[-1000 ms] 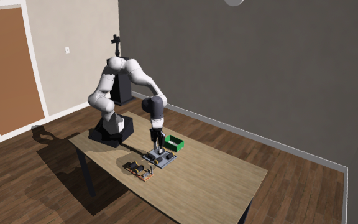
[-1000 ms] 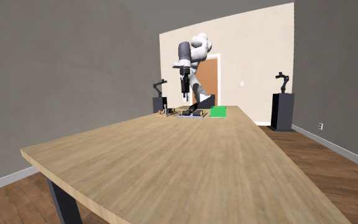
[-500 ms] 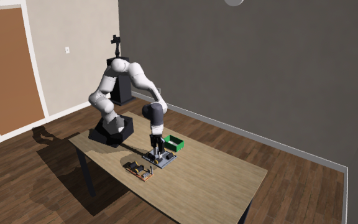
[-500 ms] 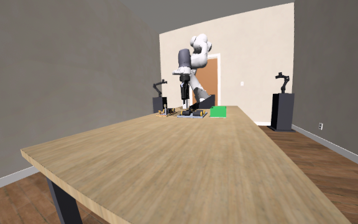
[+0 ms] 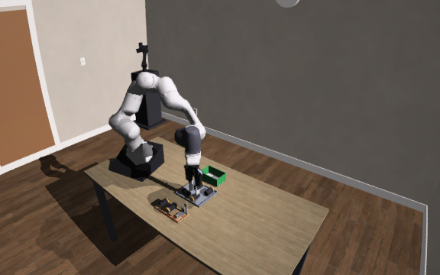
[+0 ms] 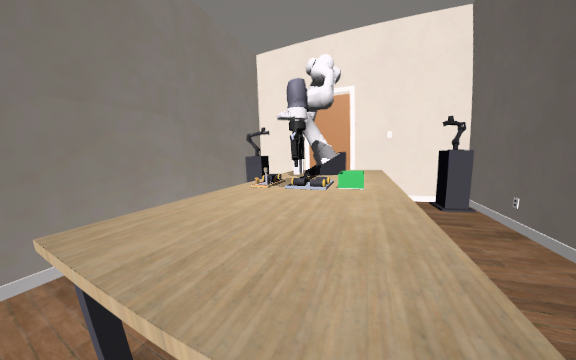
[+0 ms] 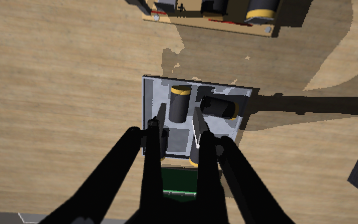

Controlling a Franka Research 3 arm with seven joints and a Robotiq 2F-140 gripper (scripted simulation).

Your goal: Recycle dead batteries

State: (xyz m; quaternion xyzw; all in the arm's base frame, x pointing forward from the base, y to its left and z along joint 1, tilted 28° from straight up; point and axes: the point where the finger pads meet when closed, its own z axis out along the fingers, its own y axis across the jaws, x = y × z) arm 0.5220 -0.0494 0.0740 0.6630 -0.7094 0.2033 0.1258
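Note:
My gripper (image 5: 193,188) (image 6: 297,169) (image 7: 179,112) points straight down over a grey tray (image 5: 202,201) (image 6: 310,188) (image 7: 180,142), fingers partly open with nothing between them. In the wrist view a black battery with a yellow cap (image 7: 179,104) lies in the tray just ahead of the fingertips, in line with the gap. A second battery (image 7: 219,106) (image 5: 208,189) lies to its right. The green recycling box (image 5: 214,176) (image 6: 351,179) (image 7: 177,181) stands upright just behind the tray. A wooden board (image 5: 179,218) (image 6: 267,186) (image 7: 200,20) carries more batteries (image 5: 166,205) and a small post.
The robot's black base (image 5: 137,162) sits at the table's far end. The tray, board and box are clustered close together near it. The light wood table (image 6: 288,260) stretches long toward the exterior camera. Two black pedestals with small robot arms are on the floor beyond the table.

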